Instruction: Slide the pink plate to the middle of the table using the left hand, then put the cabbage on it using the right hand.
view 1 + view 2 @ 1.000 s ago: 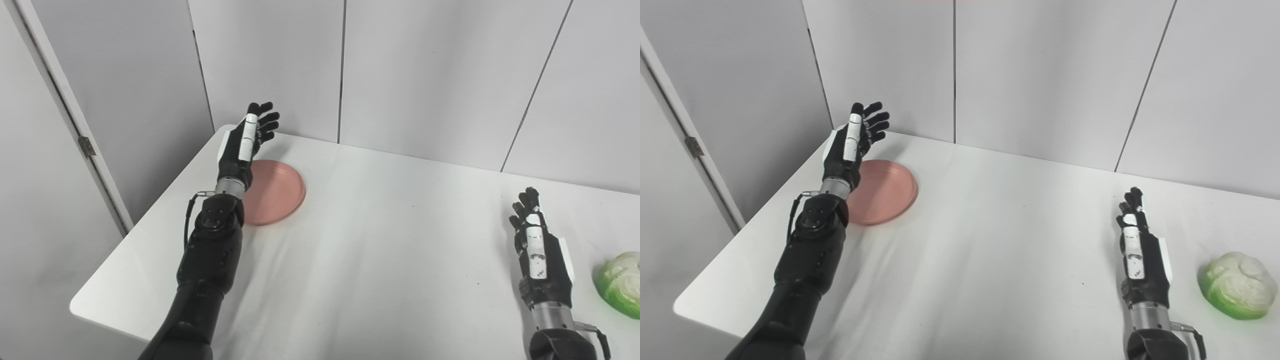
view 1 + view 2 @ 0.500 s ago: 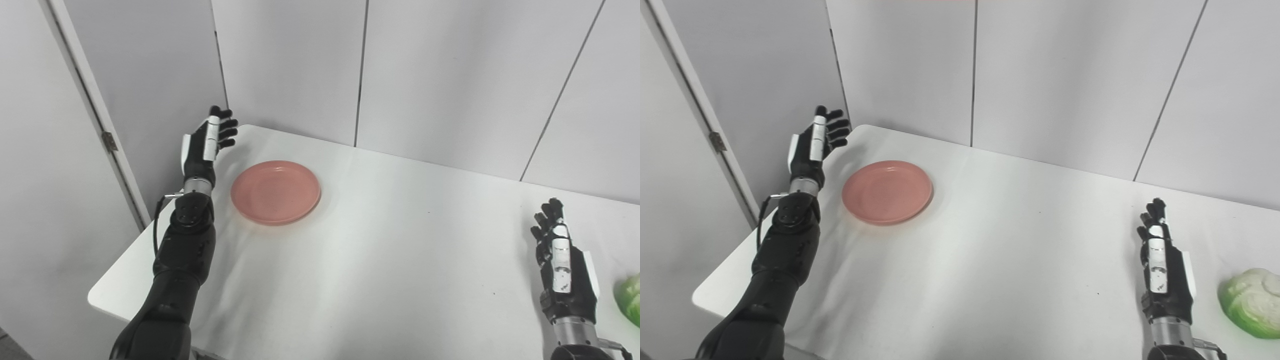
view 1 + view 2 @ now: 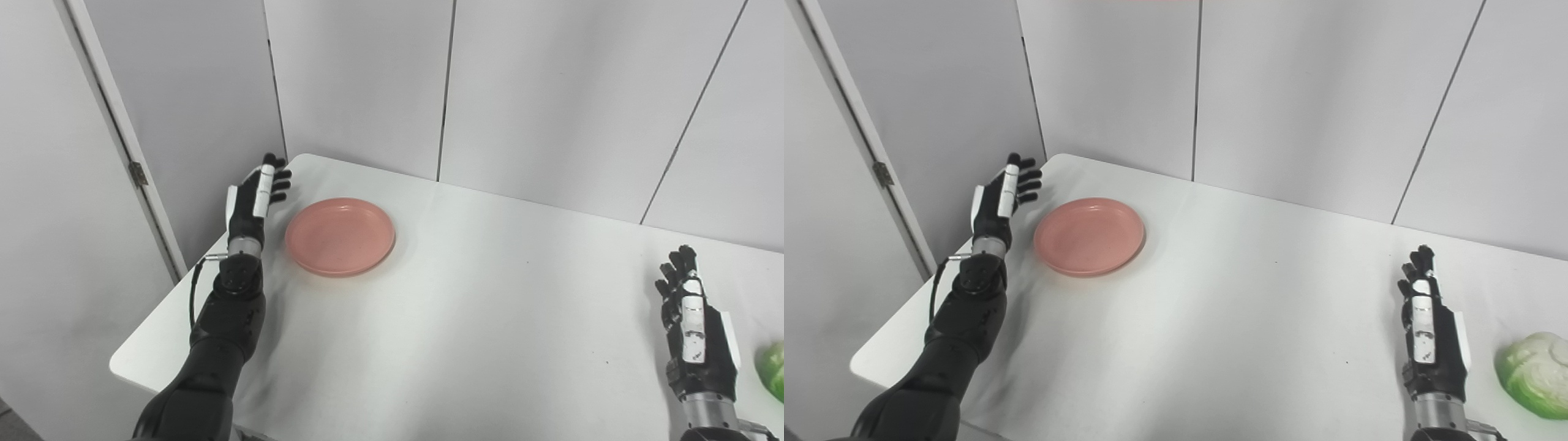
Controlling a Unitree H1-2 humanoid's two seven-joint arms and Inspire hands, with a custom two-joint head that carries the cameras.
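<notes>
The pink plate (image 3: pixel 340 236) is seen resting flat on the white table (image 3: pixel 465 318), near the table's far-left corner and well away from its middle. The left hand (image 3: pixel 254 199) is held just beside the plate's outer rim, at about 9 o'clock from it, with the palm turned toward the plate and the fingers apart; nothing is held, and contact with the rim cannot be confirmed. From this hand the plate lies at about 3 o'clock, and the table's middle lies farther along roughly the same line, toward 4 o'clock. It is judged that a sideways push on the rim would carry the plate inward. The plate being round, no long axis has to be considered.

The right hand (image 3: pixel 1430 334) is held upright over the near-right part of the table, fingers extended and empty. The cabbage (image 3: pixel 1534 373) lies just beside it at about 3 o'clock, well apart from the plate, and is much nearer this hand.
</notes>
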